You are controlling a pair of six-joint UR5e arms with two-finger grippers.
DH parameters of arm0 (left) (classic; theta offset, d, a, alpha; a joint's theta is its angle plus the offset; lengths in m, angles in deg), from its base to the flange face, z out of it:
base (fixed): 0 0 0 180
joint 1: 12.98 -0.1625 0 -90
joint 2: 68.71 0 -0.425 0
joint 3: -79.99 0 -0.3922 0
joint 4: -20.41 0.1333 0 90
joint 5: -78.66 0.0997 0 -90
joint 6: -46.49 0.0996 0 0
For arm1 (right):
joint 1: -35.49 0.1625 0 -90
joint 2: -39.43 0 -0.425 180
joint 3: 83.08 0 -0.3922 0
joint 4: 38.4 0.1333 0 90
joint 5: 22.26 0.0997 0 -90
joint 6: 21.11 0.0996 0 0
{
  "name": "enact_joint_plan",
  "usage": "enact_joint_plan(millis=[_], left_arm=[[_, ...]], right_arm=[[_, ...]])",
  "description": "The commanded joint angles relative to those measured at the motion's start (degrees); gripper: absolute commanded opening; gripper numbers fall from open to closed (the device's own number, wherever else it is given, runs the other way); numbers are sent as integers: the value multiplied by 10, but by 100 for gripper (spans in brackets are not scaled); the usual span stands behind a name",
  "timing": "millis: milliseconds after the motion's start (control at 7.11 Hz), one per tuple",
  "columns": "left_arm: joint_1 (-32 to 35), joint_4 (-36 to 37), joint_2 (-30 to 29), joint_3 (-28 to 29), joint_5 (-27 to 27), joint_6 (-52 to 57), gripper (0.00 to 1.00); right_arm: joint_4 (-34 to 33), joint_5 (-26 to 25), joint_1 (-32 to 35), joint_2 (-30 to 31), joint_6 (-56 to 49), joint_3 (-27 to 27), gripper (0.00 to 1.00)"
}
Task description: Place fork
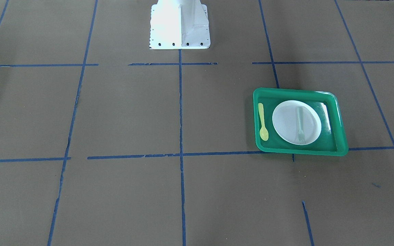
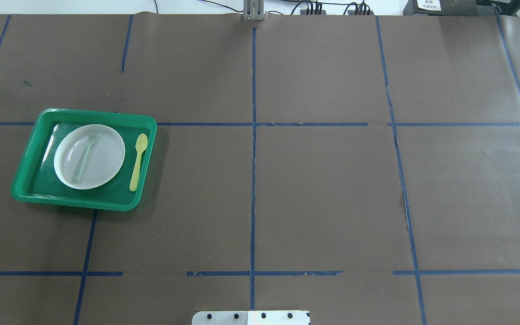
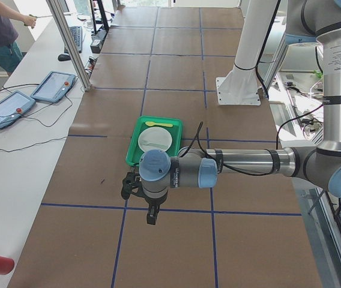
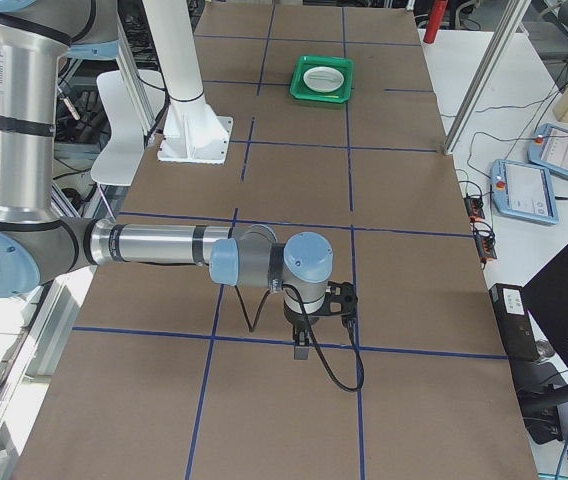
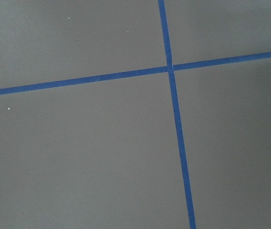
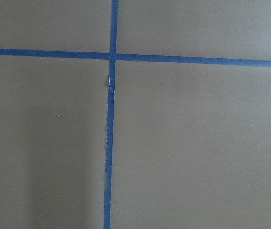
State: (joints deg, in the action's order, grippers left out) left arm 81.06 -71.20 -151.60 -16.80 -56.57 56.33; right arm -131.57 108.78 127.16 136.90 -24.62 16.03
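Observation:
The pale fork [image 1: 300, 124] lies across the white plate [image 1: 286, 119] inside the green tray [image 1: 299, 91], tines toward the far side from the robot. The overhead view shows the fork [image 2: 86, 153] on the plate [image 2: 106, 158] in the tray [image 2: 97, 113] at the table's left. My left gripper [image 3: 150, 216] shows only in the exterior left view, hanging over bare table short of the tray; I cannot tell if it is open or shut. My right gripper [image 4: 302, 350] shows only in the exterior right view, far from the tray [image 4: 322, 78]; I cannot tell its state.
A yellow-green spoon [image 2: 138, 162] lies in the tray beside the plate, also in the front view [image 1: 262, 122]. The brown table paper carries a blue tape grid [image 2: 253, 180]. The white robot base [image 1: 180, 25] stands at the table's edge. Both wrist views show only paper and tape.

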Motion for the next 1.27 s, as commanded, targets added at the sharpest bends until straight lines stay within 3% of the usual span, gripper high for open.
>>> enact_joint_plan(millis=[0,422,984,1125], left_arm=[[0,-13,-3,2,1,6,100],[-2,-29,-10,-10,-4,-50,100],[-220,-208,-28,-81,8,-403,100],[-261,-213,-50,-89,49,-459,100]], right_arm=[[0,0,0,0,0,0,100],[0,0,0,0,0,-1,100],[0,0,0,0,0,0,100],[0,0,0,0,0,0,100]])
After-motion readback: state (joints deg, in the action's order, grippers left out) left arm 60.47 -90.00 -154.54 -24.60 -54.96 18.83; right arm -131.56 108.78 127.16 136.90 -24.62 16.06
